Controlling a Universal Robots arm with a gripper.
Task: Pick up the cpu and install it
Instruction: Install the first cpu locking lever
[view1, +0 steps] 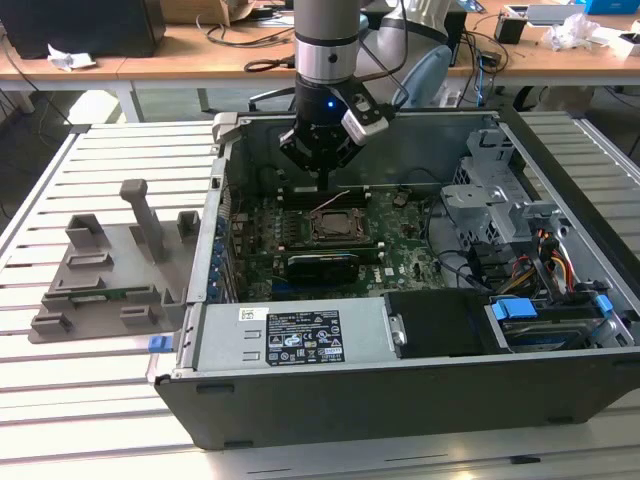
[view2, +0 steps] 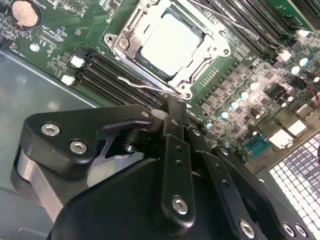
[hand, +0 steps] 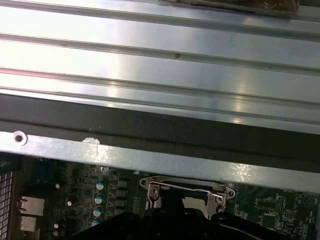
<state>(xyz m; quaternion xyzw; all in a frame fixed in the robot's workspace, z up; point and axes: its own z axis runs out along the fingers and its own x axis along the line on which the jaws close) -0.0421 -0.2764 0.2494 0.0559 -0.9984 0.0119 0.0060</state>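
1. Open dark grey computer tower case (view1: 400, 400) lies on its side on the slatted metal table (view1: 60, 400); the green motherboard (view1: 400, 250) faces up inside.
2. The arm's black gripper (view1: 322, 170) hangs inside the case, above the far edge of the board, just beyond the square socket with the metal frame (view1: 332, 225).
3. The cpu, a small flat square chip with a dull silver top (view2: 171, 44), sits in that socket in the second wrist view, ringed by the silver frame (view2: 125, 42). It looks level, though I cannot tell if it is fully seated.
4. Fingers: in the second wrist view the black fingers (view2: 176, 115) look drawn together with nothing between them. The gripper is apart from the chip.
5. The frame's thin wire lever (hand: 187, 187) shows in the first wrist view; whether it is latched I cannot tell.
6. The moulded grey plastic tray (view1: 105, 270) rests on the table, to the exterior view's left of the case.
7. Risks, my judgement: a chip lying slightly askew could bend socket pins if pressed. The fingertips sit close to the frame and the memory slots (view2: 115, 75), so a low sideways move could snag them.
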